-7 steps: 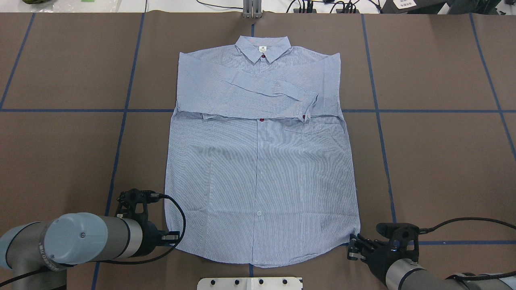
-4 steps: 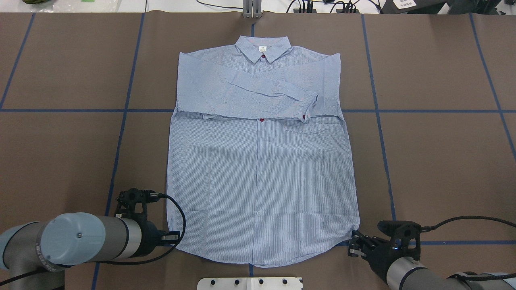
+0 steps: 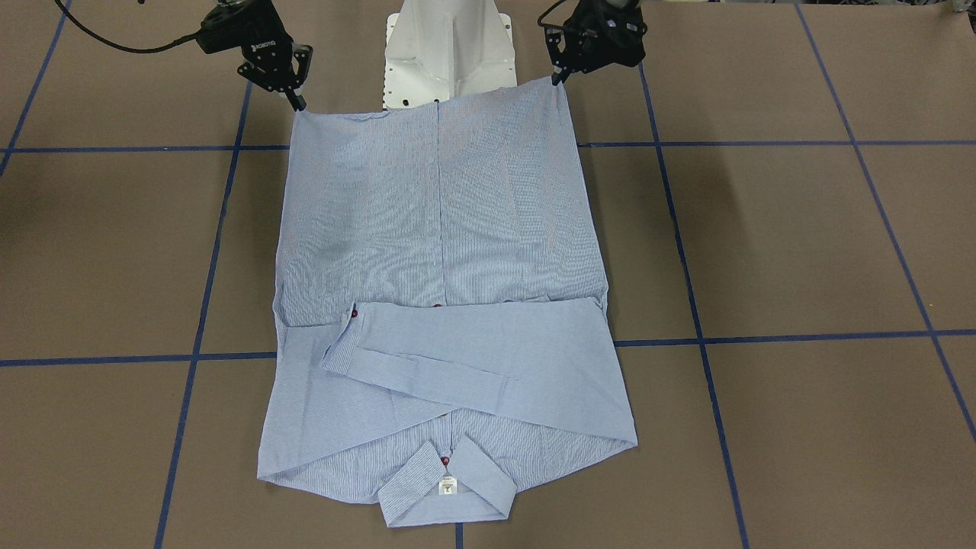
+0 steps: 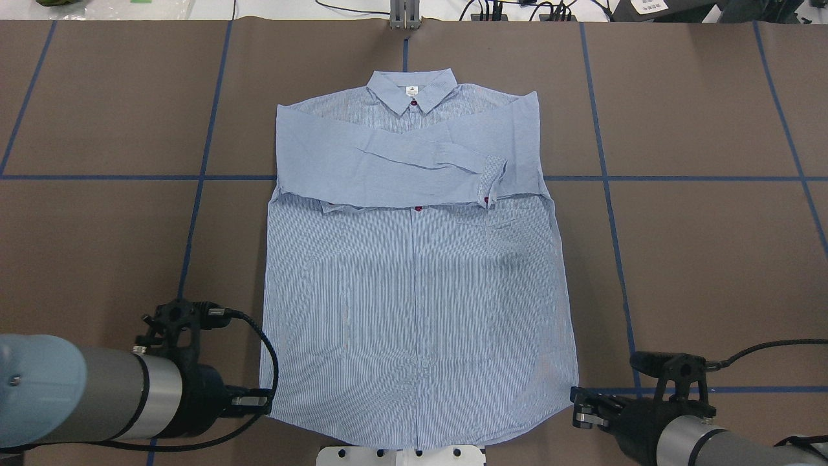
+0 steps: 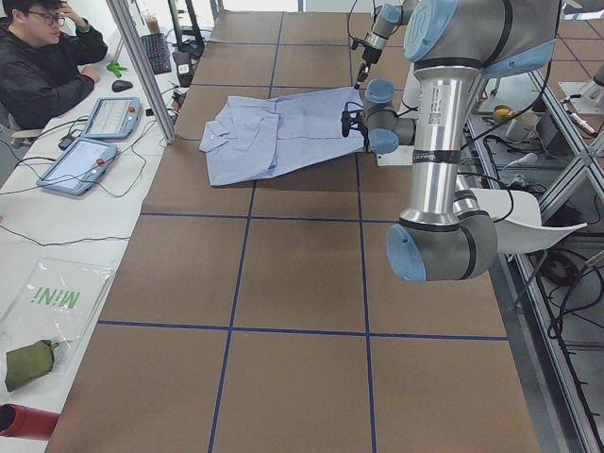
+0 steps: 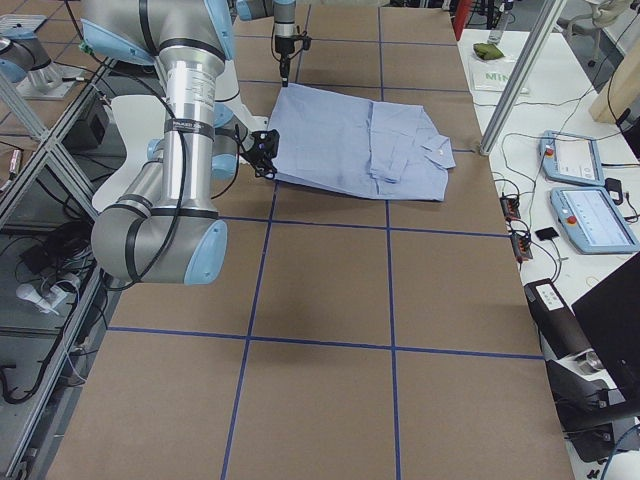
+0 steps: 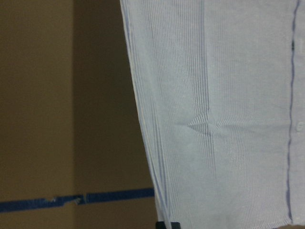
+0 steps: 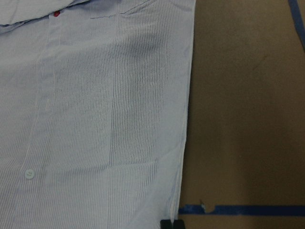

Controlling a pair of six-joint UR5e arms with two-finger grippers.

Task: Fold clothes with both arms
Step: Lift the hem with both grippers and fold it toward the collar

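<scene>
Shirt [image 6: 335, 135] lies on the brown, blue-taped surface [image 6: 320, 290]. Its hem is toward my base and its collar [image 6: 441, 152] is at the opposite end, with the sleeves folded across the chest. My right gripper [image 6: 266, 150], on the near arm, is at the near hem corner. My left gripper [image 6: 285, 70], on the far arm, points down at the far hem corner. The hem edge is raised, with shadow beneath. Jaw state is not readable here. Two tablets [image 6: 568, 152] lie past the surface's edge.

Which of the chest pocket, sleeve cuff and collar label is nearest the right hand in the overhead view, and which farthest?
From the right hand, at the shirt's hem corner:
1. Chest pocket, on that hand's side.
2. Sleeve cuff, just beyond the pocket.
3. Collar label, far edge, centre.
</scene>
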